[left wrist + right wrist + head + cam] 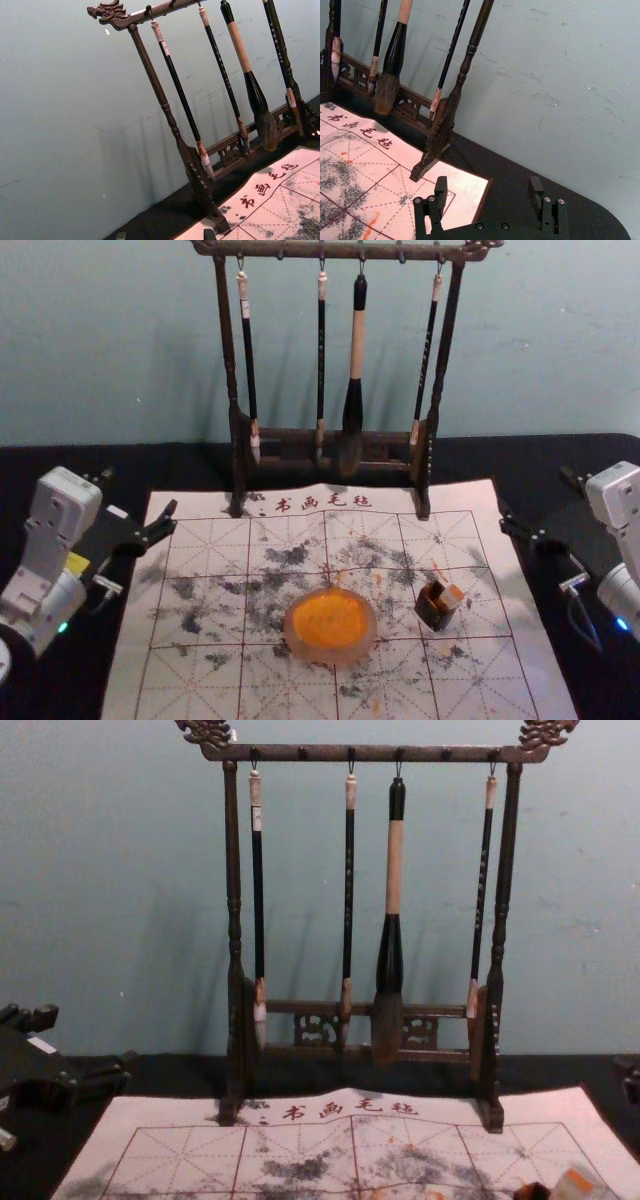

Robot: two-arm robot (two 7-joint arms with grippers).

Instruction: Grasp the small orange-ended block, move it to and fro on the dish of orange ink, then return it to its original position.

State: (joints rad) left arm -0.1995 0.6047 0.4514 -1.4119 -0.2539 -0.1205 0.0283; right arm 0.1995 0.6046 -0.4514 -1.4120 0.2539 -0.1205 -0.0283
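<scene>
Mat (462,496): "书画毛毡" in dark red along its far edge
Brush handles (218,59): small pale characters on some, too tiny to read

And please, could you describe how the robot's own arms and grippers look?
Both arms have pale grey, rounded casings. The left arm shows a small green light and a yellow patch; the right arm, a blue light. The left gripper is black, as is the right gripper, which has silvery screws and blocky fingers.

Dish (334,652) on mat (200,695), block (453,596) and holder (433,614) at right, brushes (356,350) on rack (227,350) behind
</scene>
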